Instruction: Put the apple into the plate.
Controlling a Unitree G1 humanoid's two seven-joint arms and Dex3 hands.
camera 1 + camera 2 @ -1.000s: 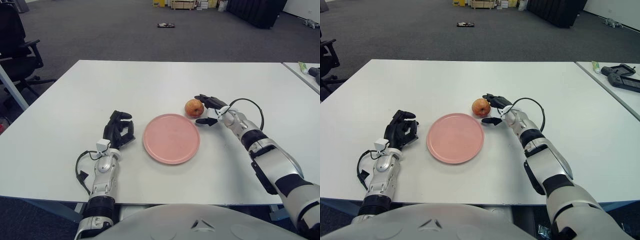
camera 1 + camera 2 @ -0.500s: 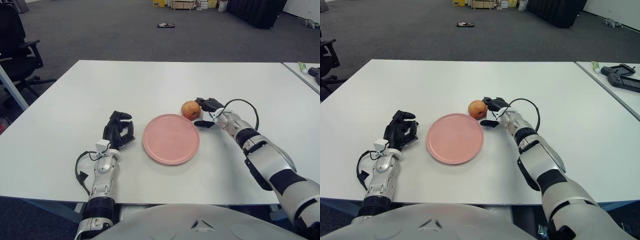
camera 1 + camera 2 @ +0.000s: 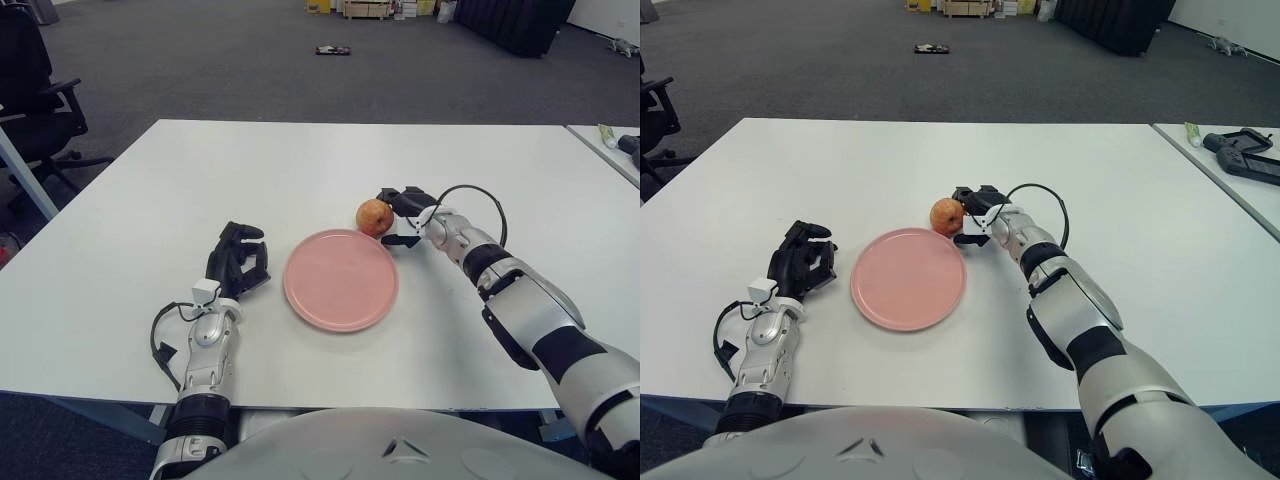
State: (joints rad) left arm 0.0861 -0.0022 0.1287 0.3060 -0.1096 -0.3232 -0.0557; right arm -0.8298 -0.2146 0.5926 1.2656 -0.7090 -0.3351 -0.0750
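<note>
So the apple (image 3: 374,216) has slid a bit to the left over the last second, and the right hand (image 3: 400,218) has come along with it. A second ago the apple sat further right, off the far right side of the pink plate (image 3: 341,279). Now it's on the white table (image 3: 300,170) right at the plate's far right rim, touching it or just about, hard to call from where I'm standing.

The right hand is pressed up against the apple's right side, one dark finger reaching over the far side of it and another low down on the near side. Looks to me like it's cupping the thing more than properly squeezing it, and the apple doesn't look lifted off the table. So I'd say it's getting nudged or dragged toward the plate, or the grip is only just closing. Can't honestly tell which.

For the task that means it's close but not done: the apple isn't in the plate yet, it needs to get up and over that rim. An apple is round, so a loose hold could let it roll off.

Left hand (image 3: 238,262) is doing nothing, fingers curled in with nothing in them, just left of the plate.

As for brands or writing, I can't read any on anything here.
</note>
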